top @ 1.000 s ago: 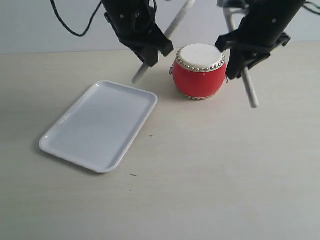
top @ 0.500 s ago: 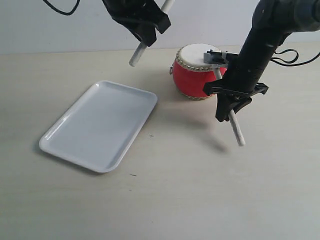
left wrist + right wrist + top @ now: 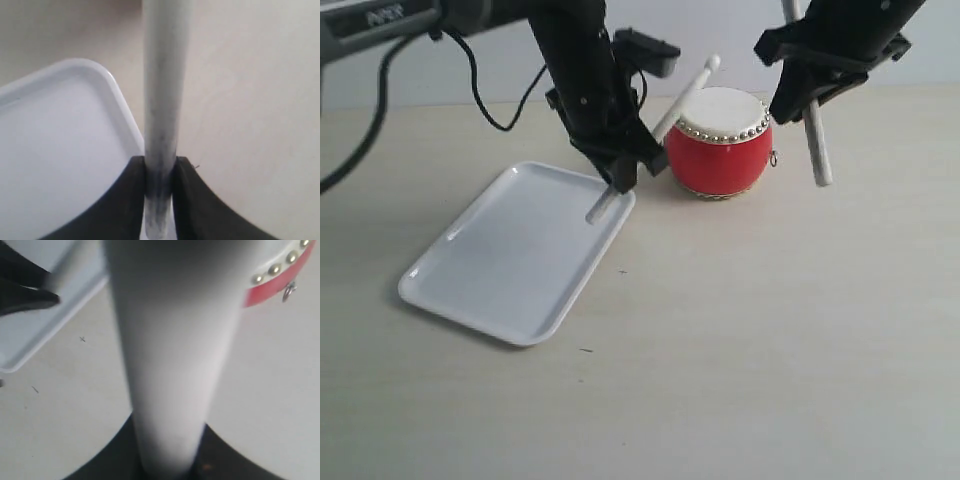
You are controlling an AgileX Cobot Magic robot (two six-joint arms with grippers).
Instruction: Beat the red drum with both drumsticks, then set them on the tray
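The red drum [image 3: 720, 150] with its cream skin stands at the back middle of the table; a strip of it [image 3: 272, 282] shows in the right wrist view. My left gripper [image 3: 623, 168] is shut on one drumstick [image 3: 685, 95], held slanted. Its ball tip is up near the drum's left rim, and its butt end hangs over the near-drum corner of the white tray [image 3: 510, 255]. In the left wrist view, this stick [image 3: 162, 100] runs from the gripper [image 3: 160, 175] past the tray corner [image 3: 120, 95]. My right gripper [image 3: 812, 88] is shut on the other drumstick [image 3: 817, 150], held steeply, right of the drum. That stick [image 3: 165, 340] fills the view ahead of the gripper [image 3: 167, 460].
A pale wooden tabletop [image 3: 740, 330] spreads in front of the drum and the tray. Black cables [image 3: 480, 80] hang behind the left arm. In the right wrist view the left gripper's dark fingers [image 3: 20, 287] show over the tray [image 3: 45, 330].
The left arm has come down from above, bringing its stick low over the tray's corner. The right arm has lifted from beside the drum's front to high at its right.
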